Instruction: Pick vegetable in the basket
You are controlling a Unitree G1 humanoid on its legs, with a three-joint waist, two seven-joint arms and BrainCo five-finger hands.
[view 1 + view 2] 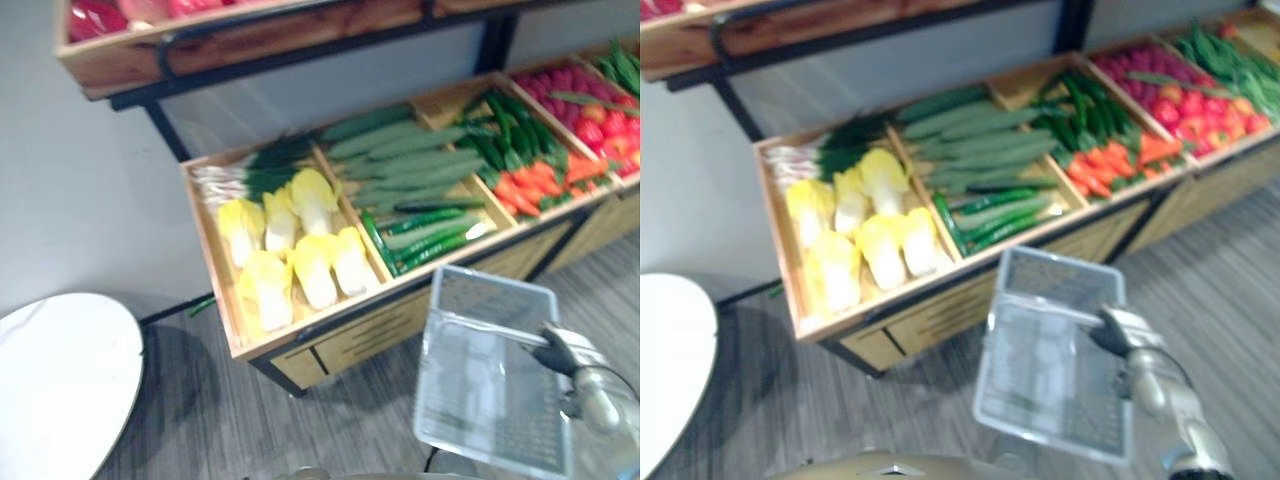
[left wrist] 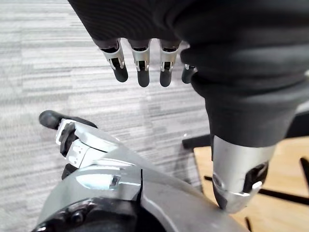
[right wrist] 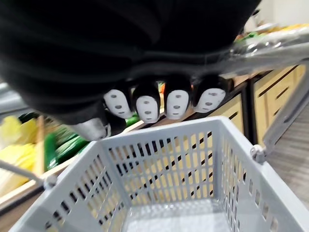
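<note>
The right hand comes in from the lower right with its fingers curled tight over the metal handle of a grey slatted basket; the basket hangs from that grip above the grey floor, just in front of the wooden counter. The vegetables lie in the counter's compartments, apart from the basket: yellow cabbages and spring onions in the leftmost one; cucumbers in the next; carrots under green peppers further right. The left hand hangs low, fingers straight and slightly apart, pointing at the floor and holding nothing.
</note>
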